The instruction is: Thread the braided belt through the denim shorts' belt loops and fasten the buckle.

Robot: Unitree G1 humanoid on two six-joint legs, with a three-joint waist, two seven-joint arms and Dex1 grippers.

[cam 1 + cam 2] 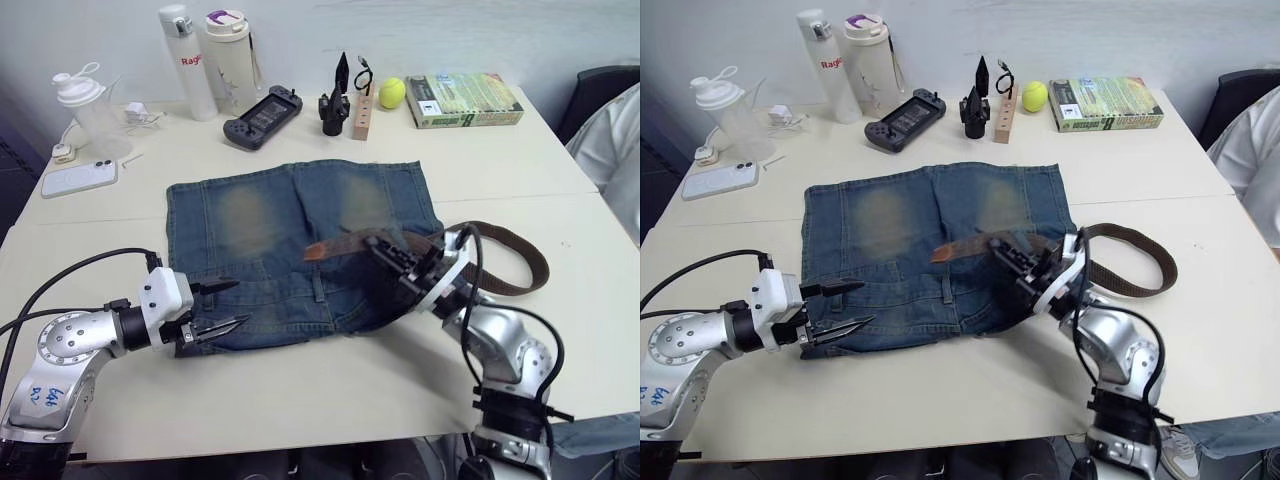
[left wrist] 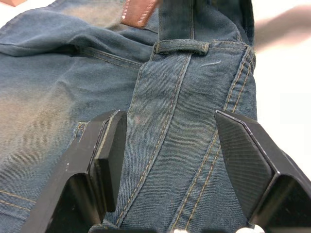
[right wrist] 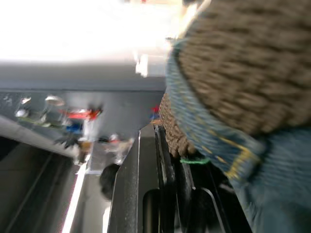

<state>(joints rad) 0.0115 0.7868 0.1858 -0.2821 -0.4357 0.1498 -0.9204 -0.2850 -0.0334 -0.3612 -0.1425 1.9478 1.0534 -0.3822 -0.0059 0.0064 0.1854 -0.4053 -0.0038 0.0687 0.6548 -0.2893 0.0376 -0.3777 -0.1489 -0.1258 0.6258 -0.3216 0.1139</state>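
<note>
On the white tabletop (image 1: pixel 300 400) the denim shorts (image 1: pixel 290 235) lie flat, waistband toward the robot and legs pointing away, and everything else is placed against them. At the shorts' near left corner the left arm reaches in low and nearly level, its left claw (image 1: pixel 222 305) released, the two black fingers (image 2: pixel 109 155) spread to either side of the waistband edge; the left wrist view shows the denim running between them, with one of the belt loops (image 2: pixel 181 46) just beyond. From the shorts' right edge the right arm bends up at the elbow and leans its wrist inward over the waistband, where the right claw (image 1: pixel 385 258) is clenched on the braided belt (image 1: pixel 505 262). The belt's brown tip (image 1: pixel 325 247) pokes out over the middle of the shorts, while the rest of the strap curves in a loop on the tabletop just right of the shorts. In the right wrist view, braided strap and denim press close against the finger.
</note>
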